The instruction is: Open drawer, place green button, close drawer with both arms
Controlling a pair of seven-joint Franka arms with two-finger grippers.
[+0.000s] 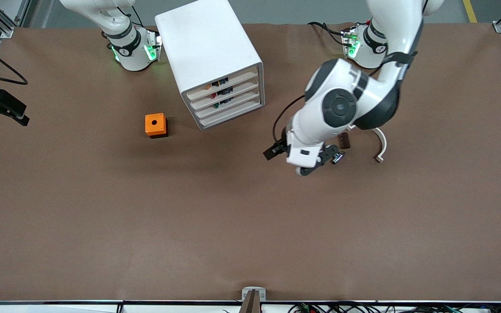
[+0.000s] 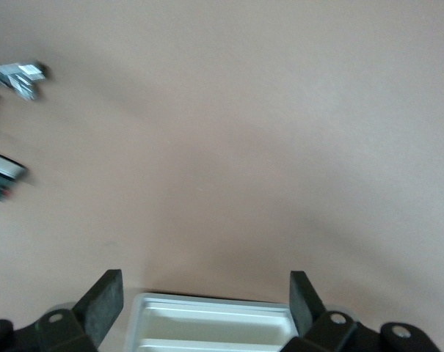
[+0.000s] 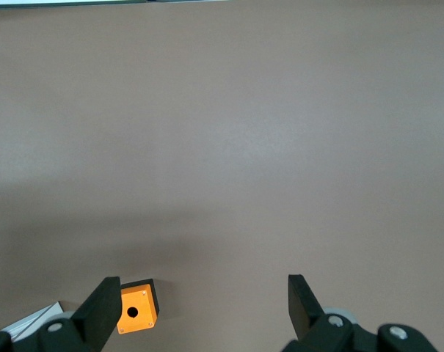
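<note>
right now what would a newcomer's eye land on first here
Probably the left arm, folded low over the table's middle with its left gripper open above bare brown surface. Next, the white cabinet standing between the two arm bases, all four drawers shut. Then the bright orange box beside the cabinet, toward the right arm's end, showing between the open fingers of the right gripper, whose arm waits.

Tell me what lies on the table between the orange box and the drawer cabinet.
Nothing: in the front view, only bare brown table separates the orange box from the cabinet.
</note>
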